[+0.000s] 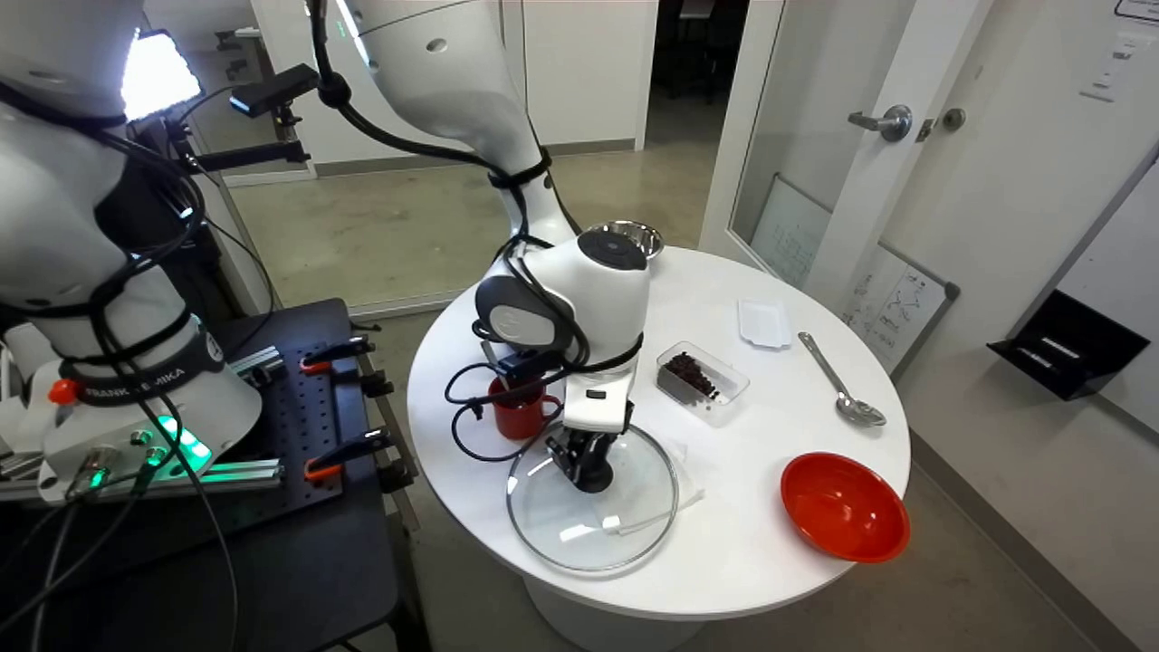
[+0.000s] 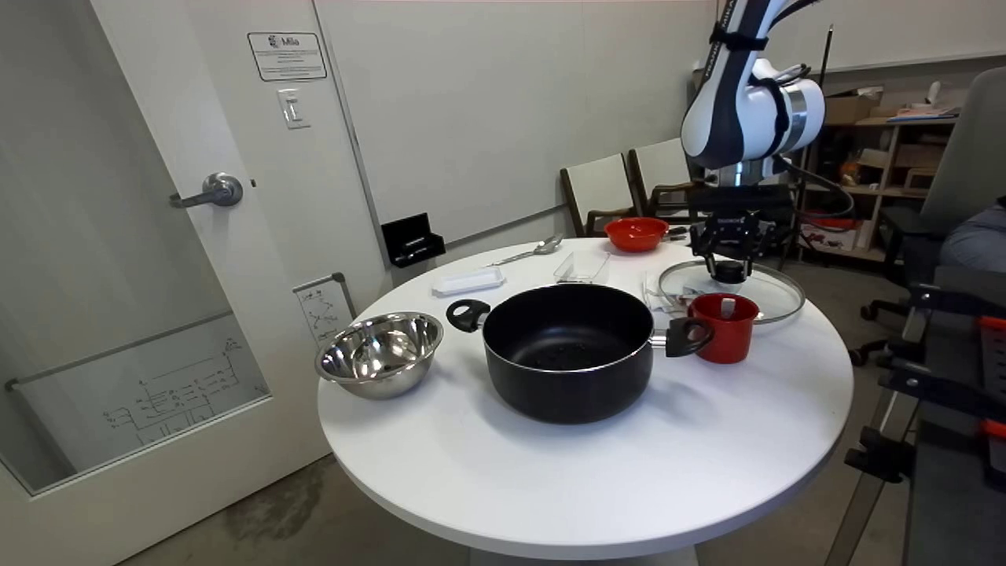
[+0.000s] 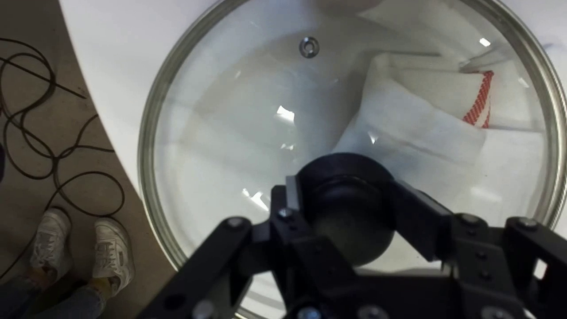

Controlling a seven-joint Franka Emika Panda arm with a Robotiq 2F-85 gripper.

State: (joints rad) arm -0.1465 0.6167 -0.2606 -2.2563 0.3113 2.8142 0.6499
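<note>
Gripper [image 2: 729,266]: pinching the black knob [image 3: 347,215] from both sides, pointing down.
Glass lid [image 1: 593,525]: sitting directly under the gripper; round, so no long axis.
Lid rim [image 3: 147,168]: touching the table [image 2: 471,472].
Red mug [image 2: 723,339]: standing just beside the lid, roughly between it and the black pot [image 2: 566,393].
Pot handle [image 2: 685,338]: pointing toward the mug.
</note>
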